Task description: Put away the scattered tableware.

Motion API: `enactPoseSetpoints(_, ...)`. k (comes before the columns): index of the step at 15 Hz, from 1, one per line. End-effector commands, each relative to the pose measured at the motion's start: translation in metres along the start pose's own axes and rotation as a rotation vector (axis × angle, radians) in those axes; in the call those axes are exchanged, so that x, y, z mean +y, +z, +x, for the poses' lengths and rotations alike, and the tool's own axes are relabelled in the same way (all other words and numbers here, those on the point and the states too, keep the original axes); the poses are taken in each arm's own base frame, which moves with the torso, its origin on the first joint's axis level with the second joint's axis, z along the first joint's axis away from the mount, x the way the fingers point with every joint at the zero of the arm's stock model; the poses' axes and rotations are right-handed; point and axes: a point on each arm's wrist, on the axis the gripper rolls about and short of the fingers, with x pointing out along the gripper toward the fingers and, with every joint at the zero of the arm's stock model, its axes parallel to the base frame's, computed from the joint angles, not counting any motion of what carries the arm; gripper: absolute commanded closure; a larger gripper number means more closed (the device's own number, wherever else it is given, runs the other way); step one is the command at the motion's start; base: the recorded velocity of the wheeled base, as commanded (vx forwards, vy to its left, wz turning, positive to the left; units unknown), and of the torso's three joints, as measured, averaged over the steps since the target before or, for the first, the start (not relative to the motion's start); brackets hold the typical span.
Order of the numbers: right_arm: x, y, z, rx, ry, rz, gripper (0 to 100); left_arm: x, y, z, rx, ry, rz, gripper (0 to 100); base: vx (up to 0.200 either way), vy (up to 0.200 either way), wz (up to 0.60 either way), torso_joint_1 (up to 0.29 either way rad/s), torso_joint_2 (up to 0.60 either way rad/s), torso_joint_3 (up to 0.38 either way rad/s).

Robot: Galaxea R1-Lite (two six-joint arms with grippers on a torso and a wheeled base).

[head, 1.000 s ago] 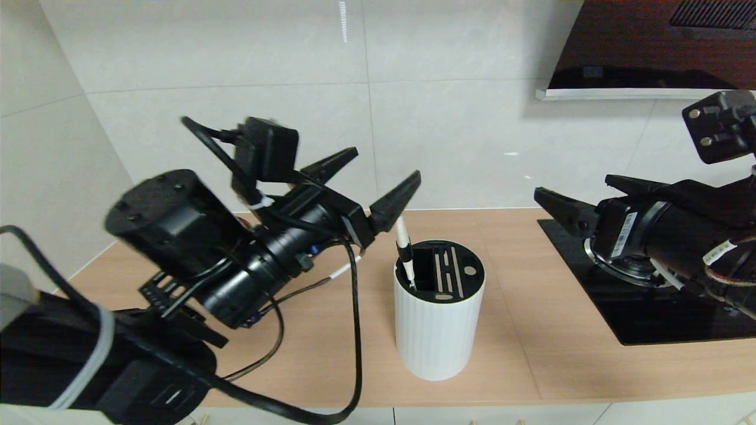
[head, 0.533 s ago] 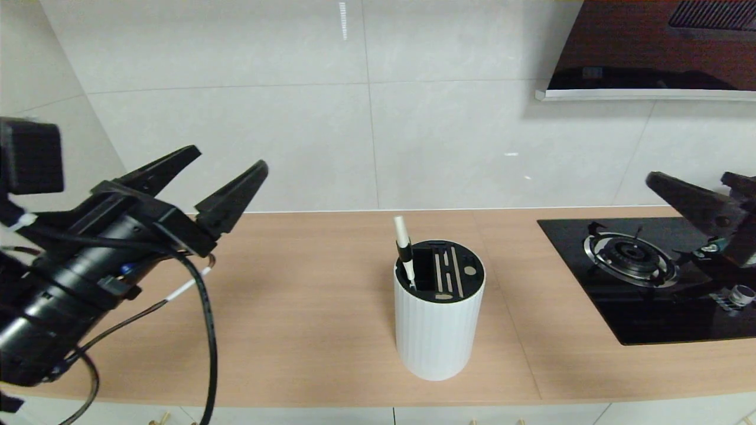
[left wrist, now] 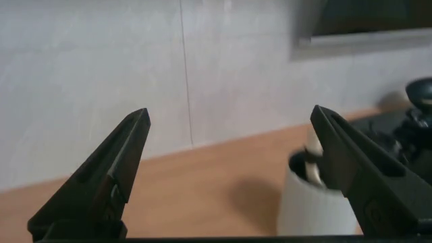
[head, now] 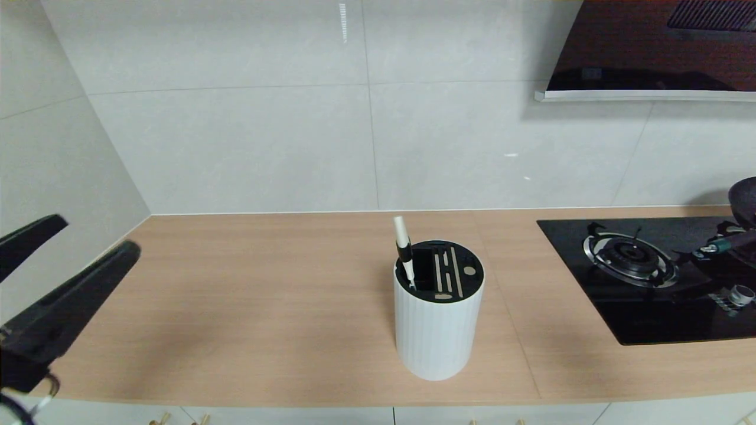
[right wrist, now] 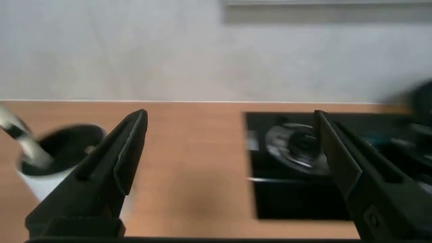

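A white ribbed cylindrical holder (head: 438, 321) with a black slotted top stands upright in the middle of the wooden counter (head: 266, 307). One utensil with a white and black handle (head: 403, 243) sticks up from its left slot. My left gripper (head: 56, 248) hangs open at the far left edge, well away from the holder, with nothing between its fingers. In the left wrist view that gripper (left wrist: 229, 125) spreads wide, with the holder (left wrist: 314, 199) beyond it. My right gripper (right wrist: 229, 125) is open and empty, with the holder (right wrist: 57, 158) and the utensil handle (right wrist: 20, 138) past one finger.
A black gas hob (head: 655, 277) with a burner (head: 627, 258) lies at the counter's right end. A dark pan (head: 745, 198) sits at the far right edge. A range hood (head: 649, 47) hangs above. Tiled walls close the back and left side.
Both arms have pulled back from the holder: the left gripper swung away to the far left edge, and the right gripper left the head view on the right. The holder and utensil stayed still.
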Motion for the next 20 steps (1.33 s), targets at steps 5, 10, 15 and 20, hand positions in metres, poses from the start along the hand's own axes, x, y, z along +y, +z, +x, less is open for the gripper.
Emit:
enactPoseSetpoints(5, -0.015, -0.019, -0.08, -0.104, -0.278, -0.028, 0, -0.024, 0.007, -0.145, -0.054, 0.057, -0.039, 0, 0.0, 0.0, 0.0, 0.0, 0.0, 0.0)
enactPoseSetpoints(10, -0.009, -0.083, -0.079, -0.031, -0.401, -0.039, 0, -0.022, -0.048, -0.134, -0.001, 0.254, 0.023, 0, 0.0, 0.0, 0.0, 0.0, 0.0, 0.0)
enactPoseSetpoints(15, -0.008, -0.136, -0.066, 0.088, -0.375, -0.072, 0, -0.02, -0.109, -0.14, 0.204, 0.284, 0.015, 0, 0.0, 0.0, 0.0, 0.0, 0.0, 0.0)
enactPoseSetpoints(20, -0.003, -0.138, -0.065, 0.107, -0.135, -0.056, 0, -0.02, -0.107, -0.139, 0.179, 0.281, -0.034, 0, 0.0, 0.0, 0.0, 0.0, 0.0, 0.0)
